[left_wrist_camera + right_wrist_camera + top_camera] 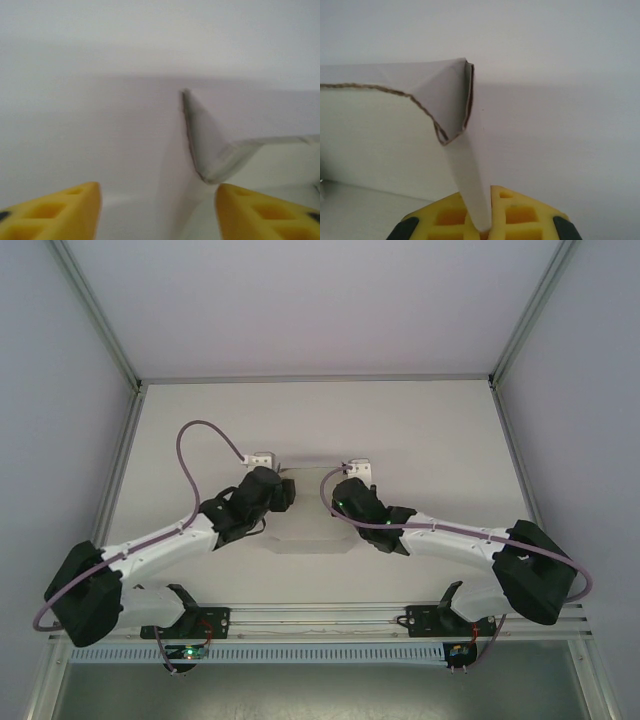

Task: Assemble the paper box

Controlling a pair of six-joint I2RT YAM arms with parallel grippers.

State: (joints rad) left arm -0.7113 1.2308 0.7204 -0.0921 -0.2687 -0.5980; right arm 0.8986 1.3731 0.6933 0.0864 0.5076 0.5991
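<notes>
The paper box (310, 533) is thin white card, partly folded, lying at the table's middle between my two grippers. My left gripper (287, 492) is at the box's left side. In the left wrist view this gripper (157, 212) is open, its yellow fingertips (60, 210) wide apart, with a raised box flap (210, 145) just ahead of the right tip and nothing gripped. My right gripper (340, 498) is at the box's right side. In the right wrist view it (482, 220) is shut on an upright wall of the paper box (470, 170), below a folded corner flap (437, 95).
The white table (420, 440) is enclosed by pale walls with metal frame posts (120, 455) at left and right. Both arm bases sit on the rail (320, 625) at the near edge. A purple cable (190, 455) loops over each arm.
</notes>
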